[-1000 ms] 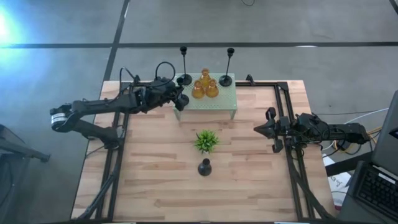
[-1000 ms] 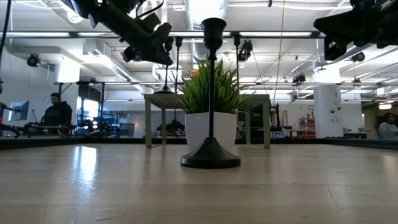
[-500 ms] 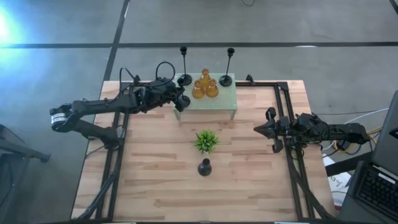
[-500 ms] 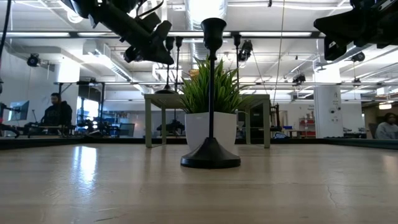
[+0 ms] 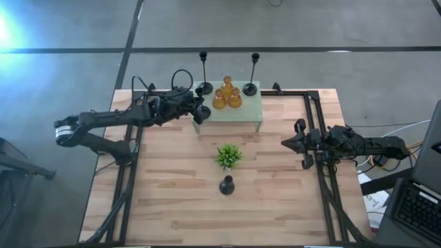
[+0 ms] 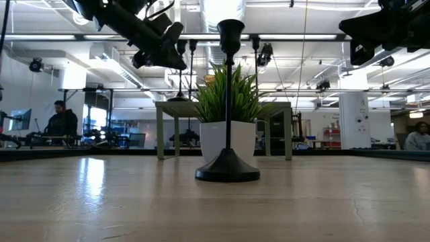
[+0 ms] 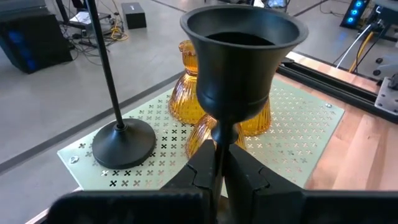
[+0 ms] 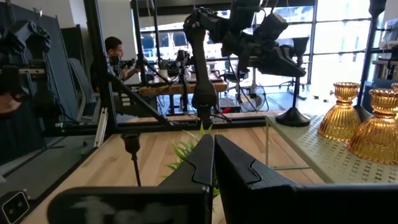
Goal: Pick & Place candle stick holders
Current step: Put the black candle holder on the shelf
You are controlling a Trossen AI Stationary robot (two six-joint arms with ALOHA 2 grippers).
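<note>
Left tool (image 7: 219, 163) clamped a black holder (image 7: 241, 68) by its stem above the stand (image 7: 292, 134); lower upright, clear of amber holders (image 7: 186, 96). Right tool (image 8: 213, 163) closed, idle.

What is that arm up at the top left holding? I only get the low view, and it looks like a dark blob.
Observer: The left gripper is shut on the thin stem of a black candle stick holder.
Operator: Where is it over the table?
Observer: From above, it is at the left end of the pale green perforated stand.
Operator: Is anything on that stand?
Observer: Three amber glass holders stand on it in a tight cluster.
</note>
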